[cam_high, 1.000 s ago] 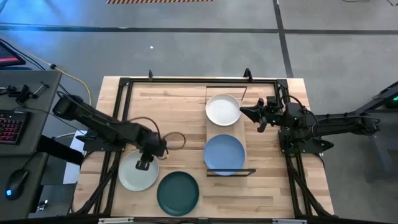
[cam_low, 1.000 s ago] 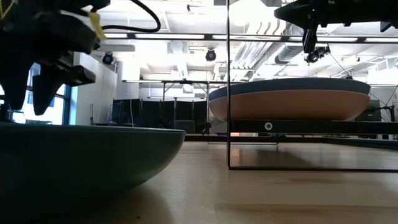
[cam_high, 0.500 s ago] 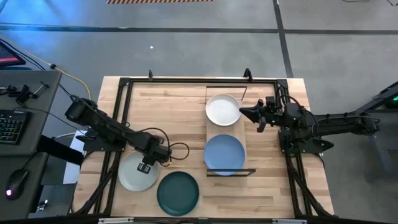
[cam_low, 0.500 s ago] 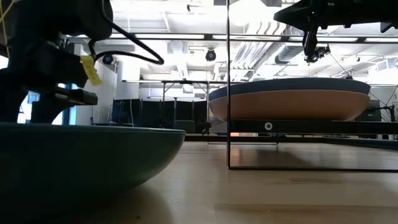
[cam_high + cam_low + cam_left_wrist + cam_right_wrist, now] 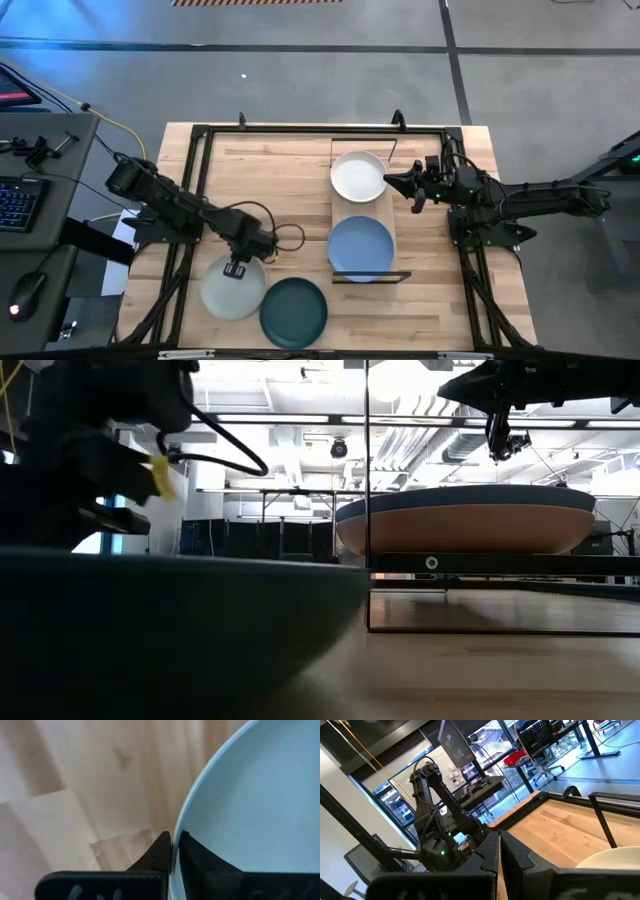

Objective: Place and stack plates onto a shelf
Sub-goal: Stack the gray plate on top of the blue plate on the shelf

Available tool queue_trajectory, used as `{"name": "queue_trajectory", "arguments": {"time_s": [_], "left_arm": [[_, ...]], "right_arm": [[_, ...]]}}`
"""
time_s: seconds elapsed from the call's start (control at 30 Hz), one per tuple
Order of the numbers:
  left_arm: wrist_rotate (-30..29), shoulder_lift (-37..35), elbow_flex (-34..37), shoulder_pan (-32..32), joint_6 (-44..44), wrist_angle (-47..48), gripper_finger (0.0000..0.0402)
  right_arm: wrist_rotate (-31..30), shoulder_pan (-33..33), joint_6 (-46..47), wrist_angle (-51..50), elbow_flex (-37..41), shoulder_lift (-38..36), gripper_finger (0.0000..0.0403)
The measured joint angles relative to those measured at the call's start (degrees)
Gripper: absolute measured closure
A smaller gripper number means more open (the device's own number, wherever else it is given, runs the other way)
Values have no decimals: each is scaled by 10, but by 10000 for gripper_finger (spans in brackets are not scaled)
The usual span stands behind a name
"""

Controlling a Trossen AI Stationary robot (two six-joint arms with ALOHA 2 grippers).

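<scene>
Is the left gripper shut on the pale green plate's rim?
Yes. In the left wrist view its fingers pinch the pale green plate's rim, one each side.

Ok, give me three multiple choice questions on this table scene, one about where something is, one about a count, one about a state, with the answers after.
1. Where is the blue plate?
A. on the shelf, at its near end
B. on the tabletop beside the dark teal plate
C. held in the right pincer

2. How many plates lie on the shelf?
A. one
B. two
C. four

3. What is the left pincer doing?
A. hanging open above the shelf
B. closed on the rim of the pale green plate
C. resting on the white plate

Answers: 1 A, the high view shows it at the shelf end nearest the table's front edge. 2 B, only the white and blue plates sit on the board. 3 B, the left wrist view shows its fingers pinching the rim from both sides.
</scene>
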State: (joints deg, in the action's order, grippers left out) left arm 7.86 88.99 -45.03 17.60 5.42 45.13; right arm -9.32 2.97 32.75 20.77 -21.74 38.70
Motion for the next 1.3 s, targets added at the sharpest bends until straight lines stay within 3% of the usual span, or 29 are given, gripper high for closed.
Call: {"name": "queue_trajectory", "arguments": {"time_s": [0.23, 0.57, 0.8, 1.03, 1.3], "left_arm": [[-34, -52, -15, -61, 36, 44, 399], [-70, -170, -20, -194, 134, 85, 401], [-78, -214, -111, -253, 181, 84, 401], [-97, -187, -237, -270, 198, 59, 401], [-140, -47, -334, -254, 170, 8, 401]], "right_arm": [[0, 0, 0, 0, 0, 0, 403], [0, 0, 0, 0, 0, 0, 403], [0, 0, 19, -4, 0, 0, 403], [-7, 0, 18, 14, 0, 0, 403], [-14, 0, 4, 36, 0, -1, 403]]}}
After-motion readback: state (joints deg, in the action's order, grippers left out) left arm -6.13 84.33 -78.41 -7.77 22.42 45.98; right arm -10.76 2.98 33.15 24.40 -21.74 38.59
